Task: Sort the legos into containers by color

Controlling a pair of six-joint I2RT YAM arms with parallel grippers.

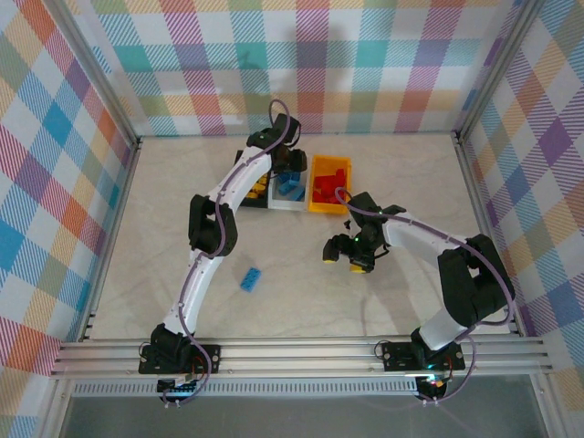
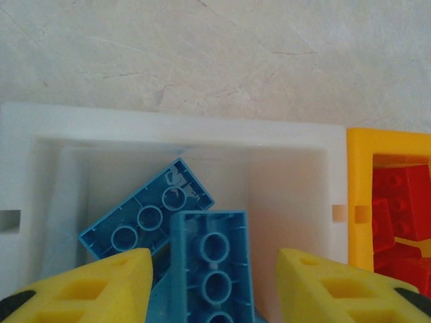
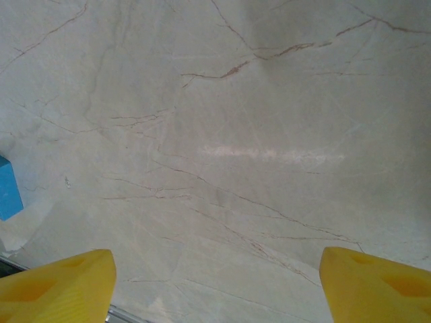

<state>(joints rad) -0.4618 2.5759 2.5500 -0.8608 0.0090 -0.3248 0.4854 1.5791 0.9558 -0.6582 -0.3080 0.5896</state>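
Three containers stand side by side at the back: a black one [image 1: 255, 203] with yellow legos, a white one [image 1: 288, 206] with blue legos [image 1: 290, 187], and a yellow-orange one [image 1: 328, 210] with red legos [image 1: 330, 182]. My left gripper [image 2: 214, 257] hangs open over the white container [image 2: 168, 121]. A blue lego [image 2: 209, 269] sits underside up between its fingers with a gap on each side, and another blue lego [image 2: 145, 215] lies behind it. My right gripper [image 3: 215, 269] is wide open above bare table, holding nothing. One blue lego [image 1: 251, 278] lies loose on the table.
The yellow-orange container [image 2: 357, 175] with red legos [image 2: 404, 202] touches the white one's right side. The loose blue lego [image 3: 7, 188] lies to the left of my right gripper [image 1: 342, 253]. Checked walls and metal rails enclose the marble tabletop.
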